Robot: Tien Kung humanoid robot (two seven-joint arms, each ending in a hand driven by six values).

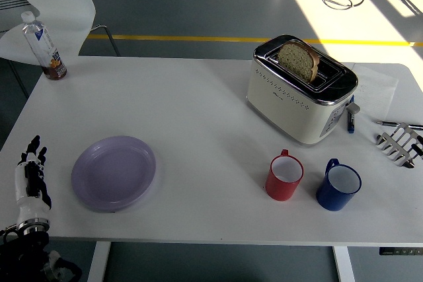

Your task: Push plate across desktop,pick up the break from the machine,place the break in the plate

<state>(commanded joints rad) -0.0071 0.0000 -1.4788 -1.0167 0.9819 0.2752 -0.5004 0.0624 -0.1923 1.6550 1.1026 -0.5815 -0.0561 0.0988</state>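
- The left hand (31,179) lies at the table's (198,110) near left edge, just left of the lavender plate (114,172), fingers straight and close together, holding nothing.
- Right of the plate stand a red mug (285,176) and, to its right, a blue mug (338,185).
- The right hand (400,144) is out of view.
- Behind the mugs, far right of the plate, stands the cream toaster (301,90), a bread slice (299,61) upright in one slot.
- A water bottle (43,45) stands far behind the plate, toward the left.
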